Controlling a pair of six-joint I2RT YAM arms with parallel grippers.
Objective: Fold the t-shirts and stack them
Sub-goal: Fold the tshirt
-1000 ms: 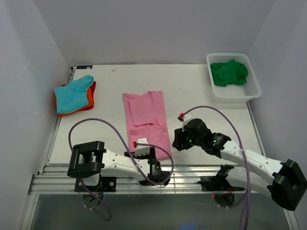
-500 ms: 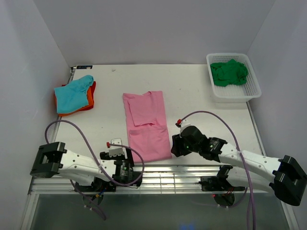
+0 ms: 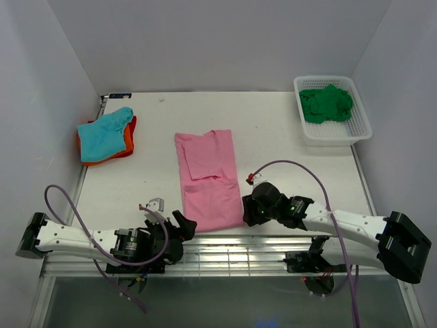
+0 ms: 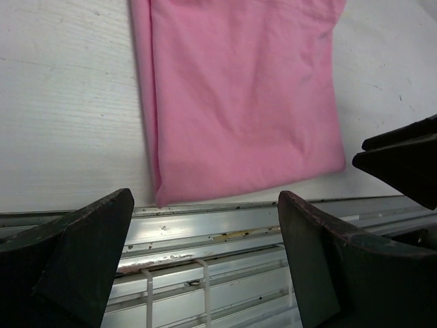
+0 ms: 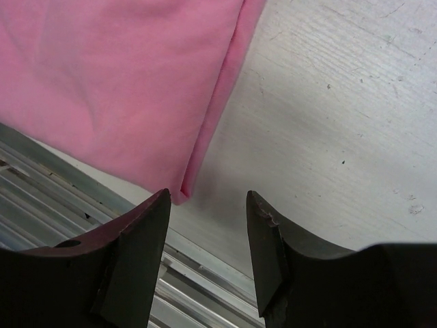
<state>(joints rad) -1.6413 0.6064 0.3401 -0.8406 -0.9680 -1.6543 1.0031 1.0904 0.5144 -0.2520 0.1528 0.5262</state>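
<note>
Your left gripper (image 4: 205, 198) is wide apart, right gripper (image 5: 207, 198) part apart, each empty just off a near corner of the folded pink t-shirt (image 3: 208, 179) lying near-centre on the worktop (image 3: 287, 130), seemingly not touching it.

- Right gripper (image 5: 207, 205): jaws apart, nothing held, only bare bench (image 5: 328, 102) in the gap.
- Pink t-shirt (image 5: 116, 82) lies flat, ahead and left of the gripper.
- Its folded edge runs diagonally. The near corner sits just ahead of the view-left finger (image 5: 136, 260); contact unclear.
- Aluminium rails (image 5: 41, 198) left of that finger.
</note>
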